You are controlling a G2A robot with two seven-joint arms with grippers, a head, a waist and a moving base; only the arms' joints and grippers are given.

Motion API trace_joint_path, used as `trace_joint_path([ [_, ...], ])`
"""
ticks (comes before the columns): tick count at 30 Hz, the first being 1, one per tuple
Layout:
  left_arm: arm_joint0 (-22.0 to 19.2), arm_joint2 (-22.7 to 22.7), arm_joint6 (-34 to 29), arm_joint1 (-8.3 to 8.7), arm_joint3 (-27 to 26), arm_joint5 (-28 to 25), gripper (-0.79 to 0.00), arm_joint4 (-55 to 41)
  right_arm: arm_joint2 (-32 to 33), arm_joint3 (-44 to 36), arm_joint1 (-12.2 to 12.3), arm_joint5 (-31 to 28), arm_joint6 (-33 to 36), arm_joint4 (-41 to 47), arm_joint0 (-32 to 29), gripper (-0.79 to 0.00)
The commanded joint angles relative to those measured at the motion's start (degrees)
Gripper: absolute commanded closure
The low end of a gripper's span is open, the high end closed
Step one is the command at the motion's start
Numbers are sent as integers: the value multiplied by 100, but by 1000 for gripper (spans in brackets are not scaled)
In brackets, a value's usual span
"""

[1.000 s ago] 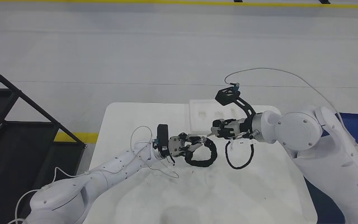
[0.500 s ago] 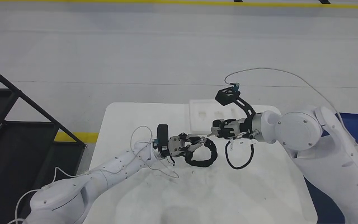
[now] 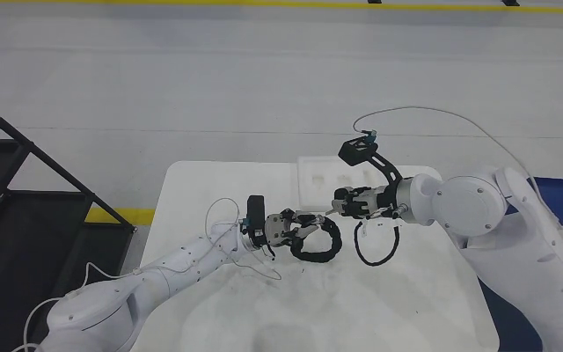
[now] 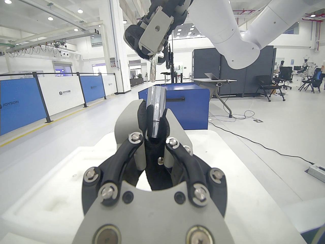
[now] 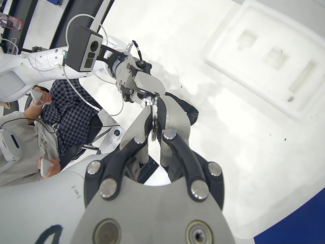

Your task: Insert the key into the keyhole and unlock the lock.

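Observation:
My left gripper (image 4: 152, 110) is shut on the lock's chrome cylinder (image 4: 155, 112), whose end points up toward the other arm. The lock's black cable loop (image 3: 317, 251) hangs below it onto the white table (image 3: 264, 308). My right gripper (image 5: 152, 114) is shut on the silver key (image 5: 153, 125), with the blade aimed at the cylinder's end face (image 5: 146, 102). In the left wrist view the key (image 4: 153, 69) hangs just above the cylinder with a small gap. In the top view the left gripper (image 3: 297, 225) and right gripper (image 3: 336, 205) meet over the table's middle.
A white foam tray (image 3: 318, 176) with several recesses lies on the table behind the grippers. A second black cable loop (image 3: 376, 246) hangs under the right wrist. A seated person holding controllers shows at the right wrist view's edge.

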Motion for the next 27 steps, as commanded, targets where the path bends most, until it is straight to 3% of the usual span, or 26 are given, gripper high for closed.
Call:
trace_joint_path([
  [1, 0, 0, 0, 0, 0, 0, 0, 0, 0, 0, 0, 0, 0, 0, 0, 0],
  [6, 56, -161, -436, 10, -6, 146, 0, 40, -3, 6, 8, -154, -199, -11, -176, 0],
  [11, 49, -307, -108, 40, 65, -105, 0, 488, 23, -164, 21, -249, -212, 1, -279, 0],
  [27, 38, -267, -7, 78, 39, -5, 0, 746, -109, -474, -1, -47, -224, -289, -301, 0],
])
